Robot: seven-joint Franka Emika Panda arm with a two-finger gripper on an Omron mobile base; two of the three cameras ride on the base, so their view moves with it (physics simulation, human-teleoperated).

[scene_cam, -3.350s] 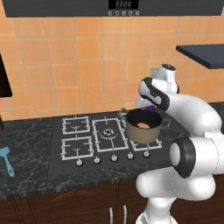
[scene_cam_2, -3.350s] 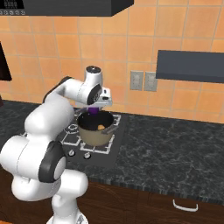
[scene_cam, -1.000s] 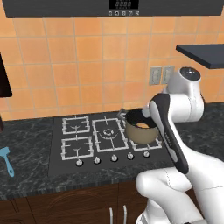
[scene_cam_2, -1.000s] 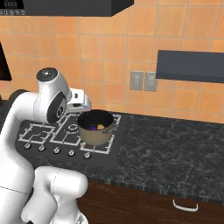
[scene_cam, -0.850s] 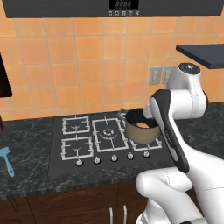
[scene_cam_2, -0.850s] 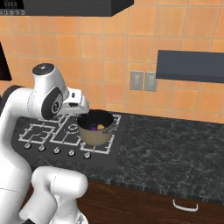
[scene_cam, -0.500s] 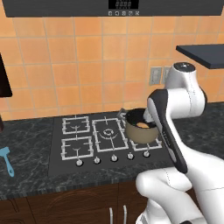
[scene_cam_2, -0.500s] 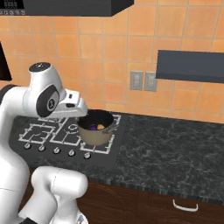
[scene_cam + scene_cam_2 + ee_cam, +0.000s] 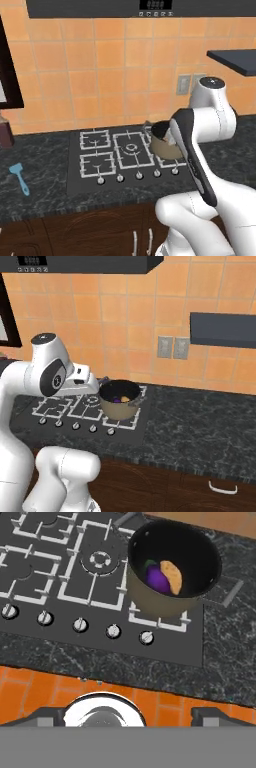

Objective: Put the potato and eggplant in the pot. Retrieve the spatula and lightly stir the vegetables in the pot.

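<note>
— Since a second ago the arm has swung further left across the cooktop [image 9: 125, 152]; nothing else has shifted.

— And the gripper [image 9: 125, 717]?

— Jaws spread as wide as they go, holding nothing and touching nothing, up above the worktop's [image 9: 200, 421] front edge.

— Where are the vegetables?

— Both lie in the pot [image 9: 172, 567] on the cooktop's front right burner: the potato [image 9: 171, 577] just beside the purple eggplant [image 9: 158, 579], touching it.

— The spatula [image 9: 20, 176]?

— Flat on the worktop, well left of the cooktop, near the left end, far apart from the gripper.
</note>
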